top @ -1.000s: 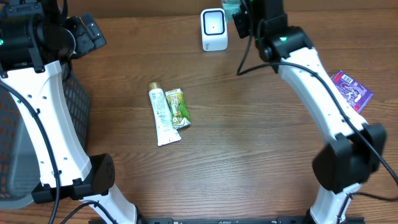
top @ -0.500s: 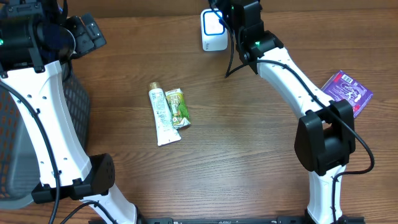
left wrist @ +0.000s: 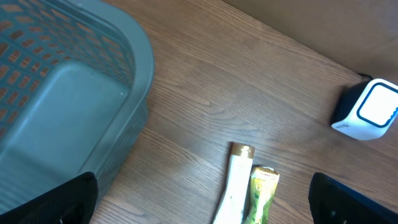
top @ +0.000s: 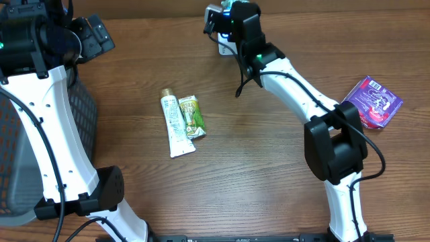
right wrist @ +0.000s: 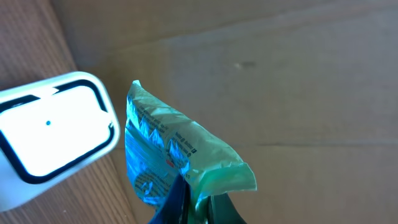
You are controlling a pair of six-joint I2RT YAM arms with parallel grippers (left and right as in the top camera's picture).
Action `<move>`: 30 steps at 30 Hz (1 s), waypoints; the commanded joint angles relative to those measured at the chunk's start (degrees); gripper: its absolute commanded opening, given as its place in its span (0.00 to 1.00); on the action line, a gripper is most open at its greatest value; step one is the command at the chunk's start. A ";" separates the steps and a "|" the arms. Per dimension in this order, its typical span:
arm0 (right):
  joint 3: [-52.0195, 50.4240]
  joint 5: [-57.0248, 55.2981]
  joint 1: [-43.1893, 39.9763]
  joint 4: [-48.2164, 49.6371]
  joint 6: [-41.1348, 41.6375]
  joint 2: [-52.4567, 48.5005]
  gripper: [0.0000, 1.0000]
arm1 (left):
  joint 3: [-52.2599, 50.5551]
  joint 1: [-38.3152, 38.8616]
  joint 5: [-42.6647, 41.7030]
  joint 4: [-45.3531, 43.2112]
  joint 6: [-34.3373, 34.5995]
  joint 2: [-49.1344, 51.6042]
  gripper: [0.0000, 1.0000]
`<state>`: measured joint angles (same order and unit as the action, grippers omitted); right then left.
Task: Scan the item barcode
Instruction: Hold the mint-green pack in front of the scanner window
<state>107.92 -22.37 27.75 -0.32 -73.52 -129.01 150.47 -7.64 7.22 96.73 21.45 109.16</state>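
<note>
Leaving a white tube [top: 172, 128] and a green sachet [top: 192, 115] lying side by side mid-worktop [top: 269, 175], and a purple packet [top: 376, 101] out at 3 o'clock, all apparently awaiting a turn. Holding the left pincer [top: 94, 35] spread wide and empty at 10 o'clock, beside the basket [left wrist: 74, 93]. Pinching a green foil packet [right wrist: 180, 149] by its lower edge in the tightly pressed right pincer [right wrist: 194, 205] at 12 o'clock, presenting it just beside the white scanner [right wrist: 50, 140]. Scanning seemingly under way, not confirmed.
</note>
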 commanded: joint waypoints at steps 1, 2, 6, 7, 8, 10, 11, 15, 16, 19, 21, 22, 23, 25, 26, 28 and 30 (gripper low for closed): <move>1.97 -2.21 -0.07 0.90 -3.48 -0.04 0.04 | -0.07 -0.22 -0.24 0.07 0.83 0.24 1.00; 1.97 -2.03 -0.07 0.90 -3.52 -0.07 0.04 | -0.07 -0.22 -0.24 0.07 0.83 0.24 1.00; 1.97 -2.03 0.00 0.94 -5.16 -0.76 0.04 | -0.07 -0.22 -0.24 0.07 0.83 0.24 1.00; 1.97 -2.01 0.00 0.90 -6.38 -0.98 0.04 | -0.07 -0.22 -0.24 0.07 0.83 0.24 0.99; 1.97 -1.99 0.00 0.70 -7.41 -1.27 0.04 | -0.07 -0.22 -0.24 0.07 0.83 0.24 1.00; 1.97 -2.05 0.00 1.01 -9.73 -1.99 0.04 | -0.07 -0.22 -0.24 0.07 0.83 0.24 1.00; 1.97 -1.77 0.00 1.14 -10.82 -2.32 0.04 | -0.07 -0.22 -0.24 0.07 0.83 0.24 1.00; 1.97 -1.40 0.17 2.51 -12.48 -2.84 0.04 | -0.07 -0.22 -0.24 0.07 0.83 0.24 0.99; 1.97 -1.36 0.22 2.69 -12.46 -2.84 0.04 | -0.07 -0.22 -0.24 0.07 0.83 0.24 1.00; 1.97 -1.42 0.22 4.04 -12.46 -2.84 0.04 | -0.07 -0.22 -0.24 0.07 0.83 0.24 0.99; 1.97 -1.60 0.22 4.85 -12.46 -2.84 0.04 | -0.07 -0.22 -0.24 0.07 0.83 0.24 1.00; 1.97 -1.60 0.28 5.09 -12.46 -2.84 0.04 | -0.07 -0.22 -0.24 0.07 0.83 0.24 1.00; 1.97 -1.60 0.28 5.25 -12.46 -2.84 0.04 | -0.07 -0.22 -0.24 0.07 0.83 0.24 1.00; 1.97 -1.62 0.39 5.25 -12.46 -2.84 0.04 | -0.07 -0.22 -0.24 0.07 0.83 0.24 1.00; 1.97 -1.84 0.50 5.22 -12.46 -2.84 0.04 | -0.07 -0.22 -0.24 0.07 0.83 0.24 1.00; 1.97 -2.58 0.85 5.22 -12.46 -2.84 0.04 | -0.07 -0.22 -0.24 0.04 0.83 0.24 0.99; 1.97 -3.52 1.51 5.27 -12.48 -2.84 0.04 | -0.07 -0.22 -0.24 0.07 0.83 0.24 1.00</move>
<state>107.92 -24.05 28.05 4.25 -85.86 -131.90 150.47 -7.64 7.25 96.71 21.45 109.16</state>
